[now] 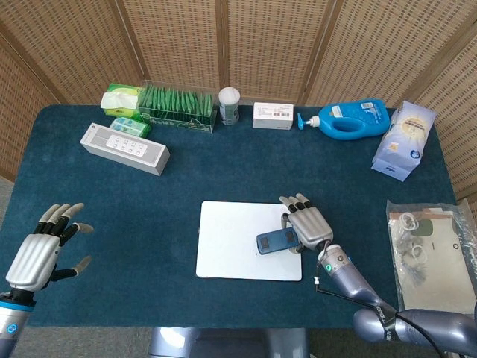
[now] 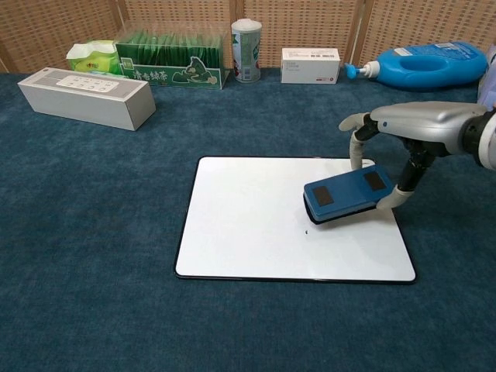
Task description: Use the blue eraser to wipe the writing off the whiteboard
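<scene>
The whiteboard [image 1: 231,246] [image 2: 248,232] lies flat on the blue cloth, near the table's front middle. Its surface looks white, with one tiny dark speck [image 2: 306,231] left of centre-right. My right hand [image 1: 307,222] [image 2: 407,128] grips the blue eraser [image 1: 276,242] [image 2: 349,194] from above at the board's right part, thumb at one long side and fingers at the other. In the chest view the eraser sits tilted, its left end low on the board. My left hand [image 1: 41,246] hovers open at the front left, far from the board, seen only in the head view.
Along the back edge stand a tissue pack [image 1: 123,97], a green box [image 1: 177,107], a white canister [image 1: 229,105], a small white box [image 1: 273,115] and a blue bottle [image 1: 350,119]. A grey power strip lies back left. Bags [image 1: 405,139] [image 1: 431,250] lie on the right.
</scene>
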### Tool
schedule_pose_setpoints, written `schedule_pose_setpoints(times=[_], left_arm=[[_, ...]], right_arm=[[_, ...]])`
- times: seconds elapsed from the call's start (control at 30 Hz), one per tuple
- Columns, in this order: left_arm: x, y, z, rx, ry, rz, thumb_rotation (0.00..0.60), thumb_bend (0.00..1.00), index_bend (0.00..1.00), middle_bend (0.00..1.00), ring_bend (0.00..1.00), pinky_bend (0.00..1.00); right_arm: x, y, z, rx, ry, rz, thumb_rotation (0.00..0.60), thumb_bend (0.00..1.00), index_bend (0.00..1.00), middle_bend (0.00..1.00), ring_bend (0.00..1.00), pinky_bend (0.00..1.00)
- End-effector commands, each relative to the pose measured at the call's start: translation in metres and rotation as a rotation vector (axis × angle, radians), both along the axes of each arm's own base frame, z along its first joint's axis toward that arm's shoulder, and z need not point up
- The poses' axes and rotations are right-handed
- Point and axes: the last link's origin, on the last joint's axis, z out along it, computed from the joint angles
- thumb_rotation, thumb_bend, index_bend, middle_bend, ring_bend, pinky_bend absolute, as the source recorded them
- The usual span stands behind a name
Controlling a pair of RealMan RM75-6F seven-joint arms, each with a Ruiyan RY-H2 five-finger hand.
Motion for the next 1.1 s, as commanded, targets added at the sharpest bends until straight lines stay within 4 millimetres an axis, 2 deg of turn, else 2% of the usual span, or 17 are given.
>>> schedule_pose_setpoints(times=[0.03,0.23,0.57,0.9,0.97,1.1], left_arm=[[0.001,0.000,0.000,-0.002,0.001,-0.001,0.600,0.33,0.35,0.10,0.06,0.00],[0.000,-0.001,0.001,0.000,0.007,0.006,0.600,0.33,0.35,0.10,0.06,0.00],[-0.002,-0.003,0.003,0.002,0.014,0.016,0.600,0.33,0.35,0.10,0.06,0.00],[0.000,-0.003,0.001,-0.003,0.013,0.014,0.600,0.33,0.35,0.10,0.06,0.00],[-0.001,-0.003,0.002,-0.002,0.015,0.019,0.600,0.33,0.35,0.10,0.06,0.00],[-0.001,-0.003,0.002,-0.001,0.019,0.021,0.600,0.33,0.35,0.10,0.06,0.00]], right_arm=[[0.006,0.003,-0.003,0.021,-0.058,-0.014,0.600,0.14,0.64,0.07,0.00,0.00],[0.012,0.010,-0.015,0.072,-0.109,-0.026,0.600,0.14,0.64,0.07,0.00,0.00],[0.016,0.012,-0.018,0.074,-0.134,-0.007,0.600,0.14,0.64,0.07,0.00,0.00],[0.026,0.019,-0.033,0.121,-0.188,-0.012,0.600,0.14,0.63,0.07,0.00,0.00],[0.025,0.016,-0.035,0.121,-0.160,0.002,0.600,0.14,0.59,0.06,0.00,0.00],[0.021,0.015,-0.032,0.137,-0.139,-0.002,0.600,0.14,0.30,0.00,0.00,0.00]])
